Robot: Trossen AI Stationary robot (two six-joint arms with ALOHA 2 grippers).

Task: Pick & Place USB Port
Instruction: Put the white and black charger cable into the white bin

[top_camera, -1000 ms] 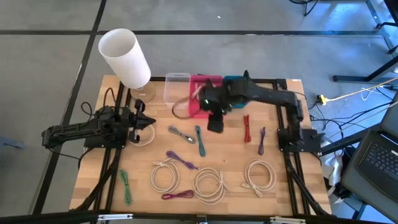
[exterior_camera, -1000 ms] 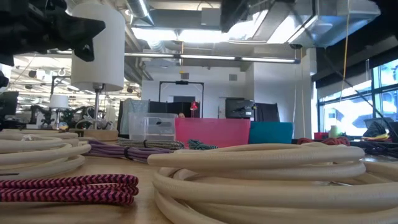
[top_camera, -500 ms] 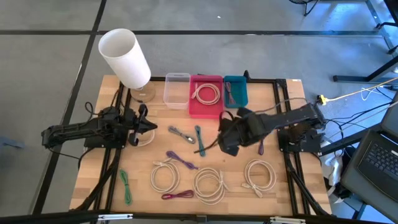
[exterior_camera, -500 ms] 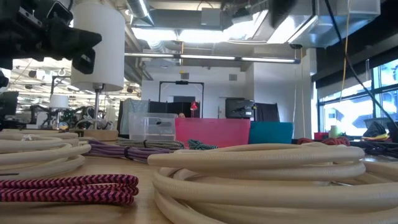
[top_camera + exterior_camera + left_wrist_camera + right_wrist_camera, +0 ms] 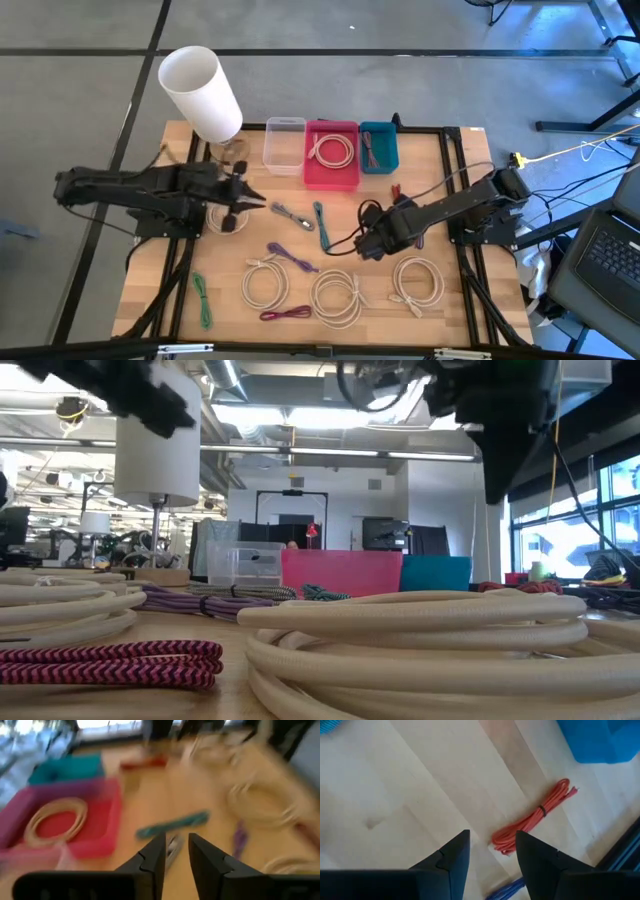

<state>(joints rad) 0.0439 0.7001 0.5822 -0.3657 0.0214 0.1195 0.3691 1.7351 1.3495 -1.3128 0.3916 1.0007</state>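
Several coiled USB cable bundles lie flat on the wooden table (image 5: 160,250): a grey one (image 5: 290,214), a teal one (image 5: 320,224), a purple one (image 5: 291,258) and a red one (image 5: 532,820). My right gripper (image 5: 492,834) hovers open above bare wood just beside the red bundle, pointing steeply down, with nothing between its fingers. My left gripper (image 5: 176,837) is raised at the table's left, open by a narrow gap and empty, facing the grey bundle (image 5: 172,849) and teal bundle (image 5: 175,824).
At the far edge stand a clear bin (image 5: 285,145), a pink bin (image 5: 355,170) holding a white coil (image 5: 331,151), and a teal bin (image 5: 390,150). White coils (image 5: 337,295), a green bundle (image 5: 203,300) and a magenta bundle (image 5: 287,314) lie near the front. A white lamp (image 5: 200,92) stands far left.
My right gripper has swung away from the pink bin toward the table's near edge and sunk low over the wood near the red bundle, rolling as it went. My left gripper has reached a little toward the table's middle. No cable has moved.
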